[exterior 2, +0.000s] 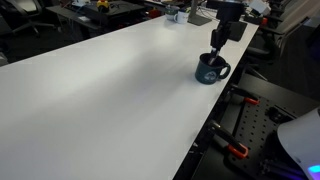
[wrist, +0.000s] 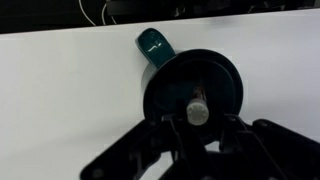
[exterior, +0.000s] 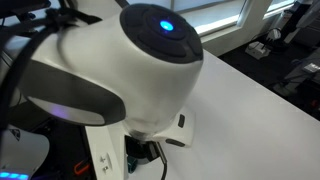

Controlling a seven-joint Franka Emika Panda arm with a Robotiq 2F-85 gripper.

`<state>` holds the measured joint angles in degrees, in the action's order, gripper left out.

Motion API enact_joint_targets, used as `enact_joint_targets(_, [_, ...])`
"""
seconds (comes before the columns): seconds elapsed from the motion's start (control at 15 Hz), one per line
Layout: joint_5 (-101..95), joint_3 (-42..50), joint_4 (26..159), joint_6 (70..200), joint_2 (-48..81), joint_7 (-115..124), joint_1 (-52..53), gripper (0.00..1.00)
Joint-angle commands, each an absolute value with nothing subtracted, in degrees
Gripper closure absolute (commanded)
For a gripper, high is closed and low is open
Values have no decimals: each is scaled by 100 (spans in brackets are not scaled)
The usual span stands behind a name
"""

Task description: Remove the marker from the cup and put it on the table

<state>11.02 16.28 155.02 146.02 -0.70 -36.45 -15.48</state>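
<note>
Pincer (wrist: 203, 126) astride marker (wrist: 198, 108) (perhaps touching)

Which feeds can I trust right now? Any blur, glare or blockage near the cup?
In an exterior view the out-of-focus arm blocks most of the frame. In an exterior view the cup and gripper are small, evenly lit. Wrist view: marker tip readable, gripper dark, soft.

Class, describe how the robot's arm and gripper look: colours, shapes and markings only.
The arm is a bulky, rounded white shell with a dark grey band and a round glowing blue light on top. The gripper is black, with angular linked fingers.
</note>
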Motion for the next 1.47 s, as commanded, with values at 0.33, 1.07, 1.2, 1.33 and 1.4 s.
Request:
enact_joint_targets(0.33, [1206, 1606, 15519, 14484, -217, -3819, -1510, 94])
enact_joint_targets(1.07, [-139, 1081, 15945, 14402, -1672, -3162, -983, 94])
enact_joint_targets(1.2, [-264, 1032, 15861, 14214, -1962, -3026, -901, 94])
enact_joint_targets(1.33, [-363, 1022, 15769, 14028, -2239, -2891, -838, 94])
enact_joint_targets(1.4, [-354, 1044, 15713, 14017, -2344, -2841, -804, 94])
